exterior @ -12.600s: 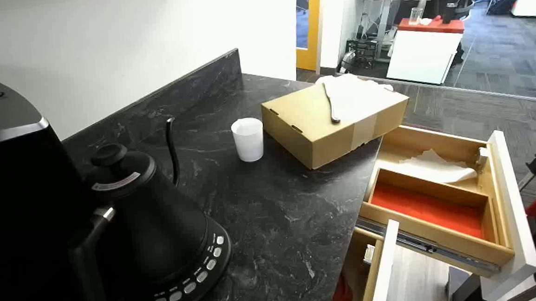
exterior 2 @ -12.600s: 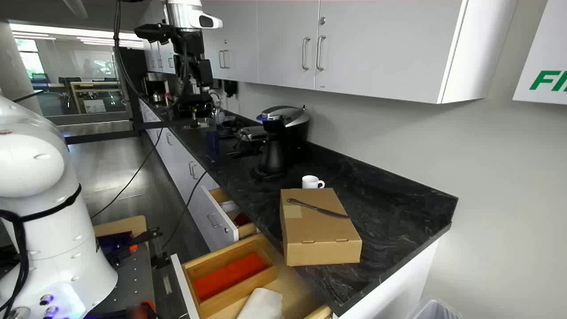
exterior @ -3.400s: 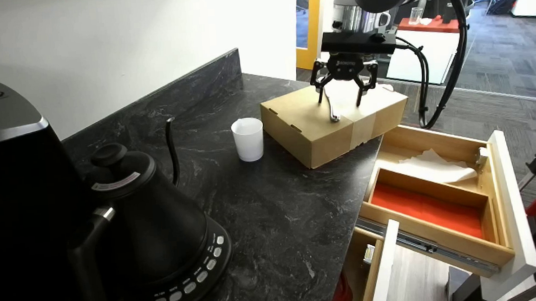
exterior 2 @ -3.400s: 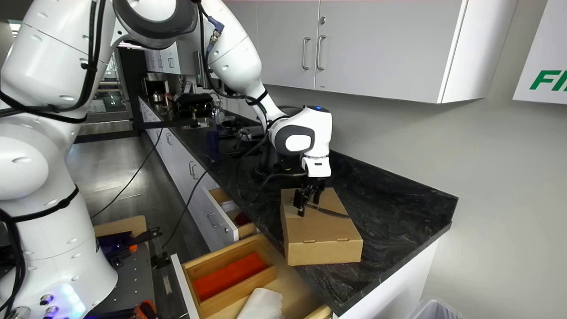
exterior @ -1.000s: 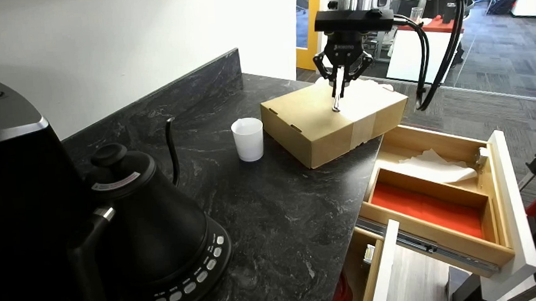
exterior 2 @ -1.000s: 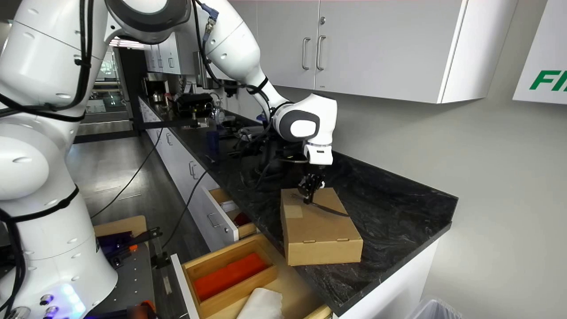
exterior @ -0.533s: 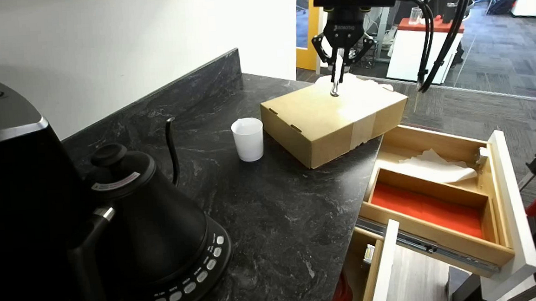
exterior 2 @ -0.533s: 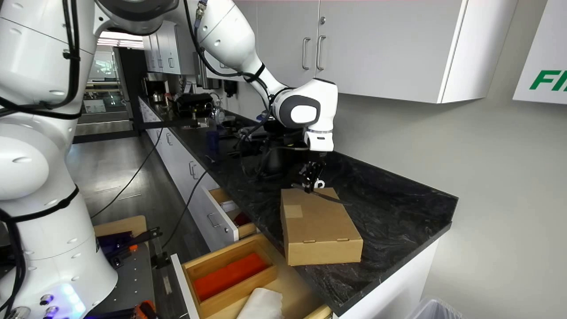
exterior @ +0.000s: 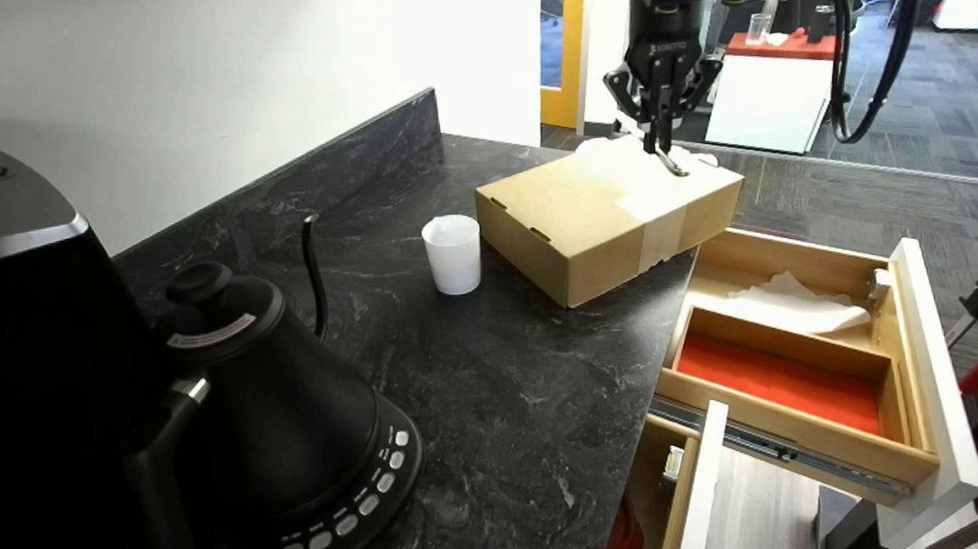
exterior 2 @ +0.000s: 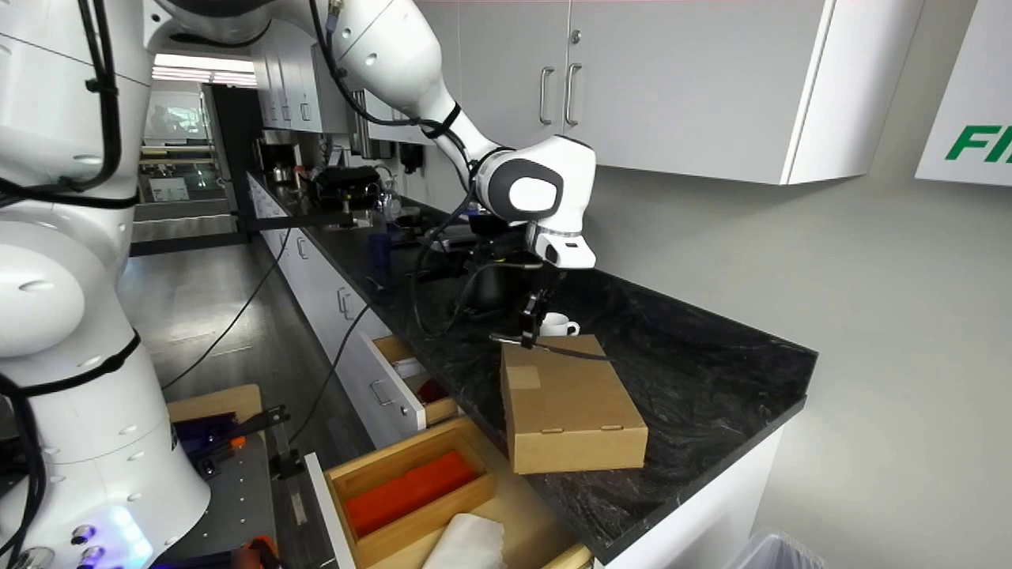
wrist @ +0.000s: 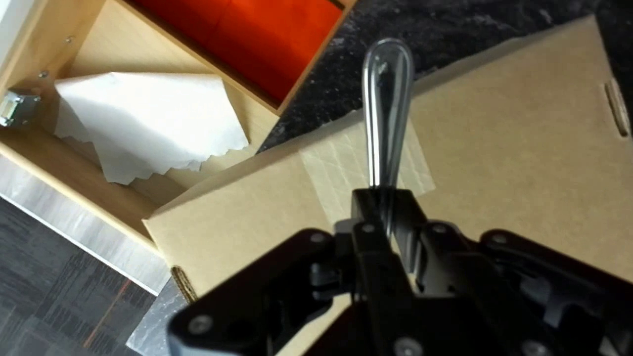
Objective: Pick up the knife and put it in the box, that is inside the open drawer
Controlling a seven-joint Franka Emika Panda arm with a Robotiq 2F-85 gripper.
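Observation:
My gripper [wrist: 388,207] is shut on the knife [wrist: 388,99], a shiny metal one whose rounded handle sticks out ahead of the fingers in the wrist view. Lifted off the cardboard, the knife [exterior 2: 571,352] lies almost level above it in an exterior view, dipping slightly to the right, with my gripper [exterior 2: 528,341] near its left end. Another exterior view shows the gripper [exterior: 658,147] pointing down and the knife end [exterior: 671,164] beneath it. The wooden box [exterior: 776,384] with the red floor sits inside the open drawer [exterior: 941,383], lower than the counter; no object shows on its floor.
A brown cardboard box [exterior: 555,245] stands on the dark counter, its edge close to the drawer. White paper [wrist: 148,118] lies in the drawer beside the wooden box. A white mug [exterior 2: 557,325] and a black kettle [exterior: 250,391] stand nearby. A second drawer [exterior 2: 387,395] is open too.
The open jaws stood around the knife on the cardboard, then shut on it. The knife has since risen clear, and gripper and knife have shifted and turned toward the drawer side.

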